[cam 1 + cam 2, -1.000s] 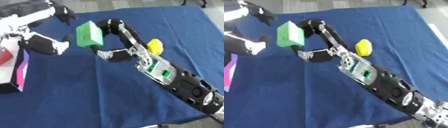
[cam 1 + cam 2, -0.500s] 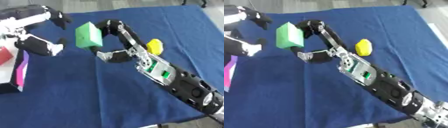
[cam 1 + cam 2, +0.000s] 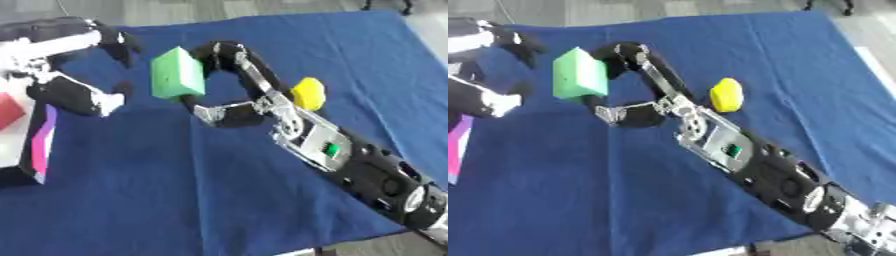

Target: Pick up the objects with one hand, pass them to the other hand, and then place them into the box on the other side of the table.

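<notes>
The right hand (image 3: 223,80) holds the green block (image 3: 178,72) above the blue table (image 3: 350,55), fingers curled over its far right edge and thumb under its near side. The left hand (image 3: 74,70) waits just left of it, fingers and thumb spread wide and apart from the block. The risk is in the handover: if the right hand lets go before the left closes, the block likely drops to the cloth. The box (image 3: 26,145) sits at the left edge; a yellow object (image 3: 308,93) lies right of the arm.

Black right arm (image 3: 367,170) with silver plates, small green marking.
</notes>
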Robot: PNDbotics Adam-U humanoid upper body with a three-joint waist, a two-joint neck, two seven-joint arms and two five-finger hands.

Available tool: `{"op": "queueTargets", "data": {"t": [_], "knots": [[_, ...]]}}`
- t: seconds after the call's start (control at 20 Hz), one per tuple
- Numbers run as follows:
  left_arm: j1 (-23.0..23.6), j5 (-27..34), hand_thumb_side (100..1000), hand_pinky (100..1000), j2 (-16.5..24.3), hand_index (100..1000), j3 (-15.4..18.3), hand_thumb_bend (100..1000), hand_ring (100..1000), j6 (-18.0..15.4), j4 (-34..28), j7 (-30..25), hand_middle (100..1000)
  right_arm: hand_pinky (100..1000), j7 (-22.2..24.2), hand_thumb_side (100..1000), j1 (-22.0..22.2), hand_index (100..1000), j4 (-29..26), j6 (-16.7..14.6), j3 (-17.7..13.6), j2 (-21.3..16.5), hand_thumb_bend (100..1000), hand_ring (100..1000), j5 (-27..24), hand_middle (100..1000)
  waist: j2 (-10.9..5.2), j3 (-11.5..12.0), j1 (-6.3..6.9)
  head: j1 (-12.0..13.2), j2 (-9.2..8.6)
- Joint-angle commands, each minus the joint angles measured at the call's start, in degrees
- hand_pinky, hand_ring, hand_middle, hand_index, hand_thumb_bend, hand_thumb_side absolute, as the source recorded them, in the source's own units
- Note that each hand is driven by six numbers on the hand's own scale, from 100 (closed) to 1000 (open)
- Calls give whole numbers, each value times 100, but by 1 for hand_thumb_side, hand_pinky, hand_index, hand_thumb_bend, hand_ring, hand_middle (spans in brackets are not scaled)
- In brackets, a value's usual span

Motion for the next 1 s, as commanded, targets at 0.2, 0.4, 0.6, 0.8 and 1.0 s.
{"op": "queueTargets", "data": {"t": [0.2, 0.4, 0.6, 0.8, 1.0], "knots": [[-105, 73, 227, 1000, 4, 913, 109, 100, 840, -68, 13, -105, 703, 607, 21, 100, -75, 576, -143, -37, -8, -125, 248, 596, 33, 520, -51, -6, 25, -17, 31], [-113, 99, 228, 1000, -19, 912, 122, 100, 839, -96, 45, -137, 699, 607, 52, 100, -79, 575, -189, -46, 15, -146, 247, 596, 49, 520, -55, -5, 29, -34, 31], [-116, 126, 228, 1000, -38, 916, 127, 100, 843, -109, 73, -174, 703, 607, 56, 100, -88, 574, -243, -62, 21, -164, 246, 595, 54, 519, -54, -4, 30, -59, 31], [-100, 154, 226, 1000, -39, 920, 153, 100, 845, -113, 98, -171, 703, 606, 75, 100, -90, 573, -286, -79, 40, -163, 246, 595, 75, 518, -51, -4, 32, -87, 31], [-96, 239, 227, 1000, -58, 918, 184, 100, 844, -104, 128, -175, 698, 605, 102, 100, -95, 572, -350, -115, 57, -170, 244, 593, 113, 516, -52, -2, 29, -110, 31]]}}
